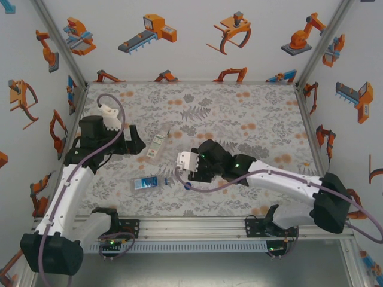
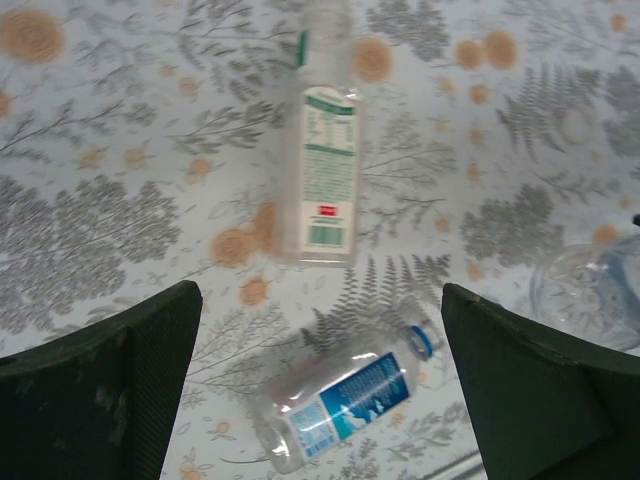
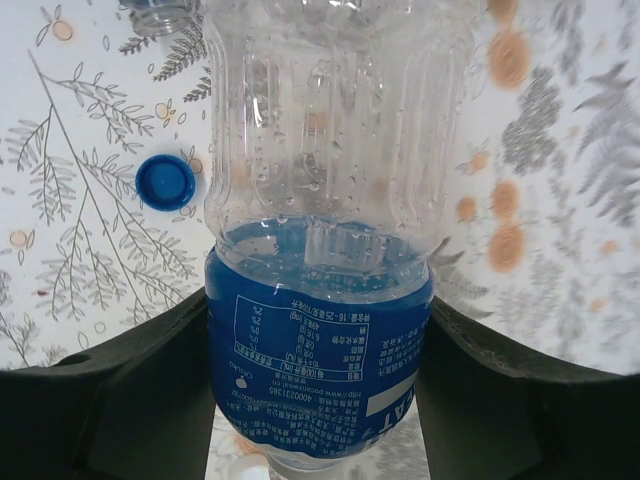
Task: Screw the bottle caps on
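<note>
Blue on its label, the held bottle [image 3: 320, 340] sits clamped between the right jaws, which press both sides of that label. Beside it a blue cap [image 3: 165, 183] lies loose on the floral counter [image 3: 560, 150]. Farther left, a second blue bottle [image 2: 340, 400] and a slim bottle [image 2: 325, 170] with white-and-green label lie on their sides, near each other, in front of the left jaws, which stand wide open and hold nothing.

The blue-labelled bottle [image 3: 318, 345] carried small upside-down white print, a web address and digits, too fine to read.
</note>
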Tool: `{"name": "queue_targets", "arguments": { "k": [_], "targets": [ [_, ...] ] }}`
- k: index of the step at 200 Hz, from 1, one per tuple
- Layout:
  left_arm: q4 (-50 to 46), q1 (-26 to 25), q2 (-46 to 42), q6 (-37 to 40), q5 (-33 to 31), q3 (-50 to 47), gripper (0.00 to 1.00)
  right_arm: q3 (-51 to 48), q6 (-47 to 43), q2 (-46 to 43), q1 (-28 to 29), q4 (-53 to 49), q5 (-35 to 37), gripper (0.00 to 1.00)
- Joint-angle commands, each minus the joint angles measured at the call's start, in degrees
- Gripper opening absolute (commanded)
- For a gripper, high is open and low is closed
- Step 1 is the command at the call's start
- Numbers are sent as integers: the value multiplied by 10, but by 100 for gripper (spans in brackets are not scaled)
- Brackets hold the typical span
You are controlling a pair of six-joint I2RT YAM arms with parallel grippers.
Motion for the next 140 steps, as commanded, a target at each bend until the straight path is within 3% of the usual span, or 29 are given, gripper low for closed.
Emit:
{"name": "queue_targets", "arguments": {
  "k": [1,56,140],
  "targets": [
    [-43,-36,-2,23,83,57,97,-2,-91,-45,33,-44,62,44],
    [-125,-187,9,61,140,139,97,17,-253,-109,119,-73,166,43],
    [-155,-370,35,78,99,190,97,74,-440,-136,238,-65,270,43]
  ]
}}
